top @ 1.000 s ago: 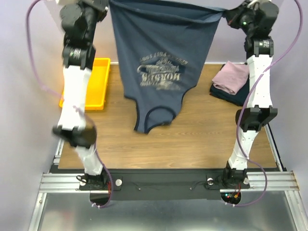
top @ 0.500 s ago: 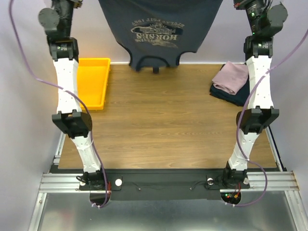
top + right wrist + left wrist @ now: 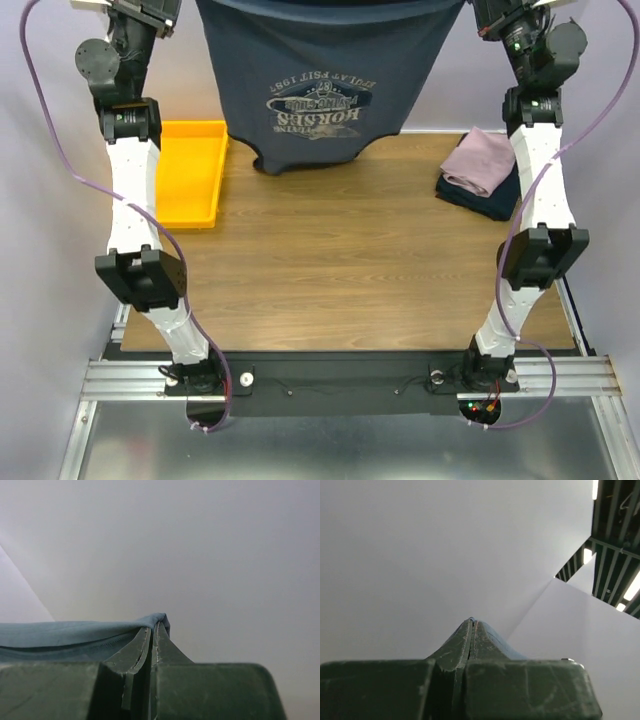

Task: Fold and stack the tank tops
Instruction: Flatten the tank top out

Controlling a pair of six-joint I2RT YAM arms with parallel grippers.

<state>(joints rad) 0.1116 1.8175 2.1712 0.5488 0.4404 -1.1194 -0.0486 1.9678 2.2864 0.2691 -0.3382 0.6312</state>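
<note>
- Wooden table (image 3: 350,270) below, pale wall behind.
- Hanging upside down above far table edge: slate-blue tank top (image 3: 320,90), lettering toward camera, hem stretched between arms.
- Clamped tight on hem corners: left gripper (image 3: 471,622) and right gripper (image 3: 155,626).
- Far right, folded: mauve-pink top (image 3: 482,158) atop navy top (image 3: 470,198); yellow tray (image 3: 190,170) far left.

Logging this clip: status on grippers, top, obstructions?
Left gripper, right gripper shut on slate-blue lettered cloth tank top, hung spread between. Yellow plastic tray, folded mauve-pink top off to sides.
</note>
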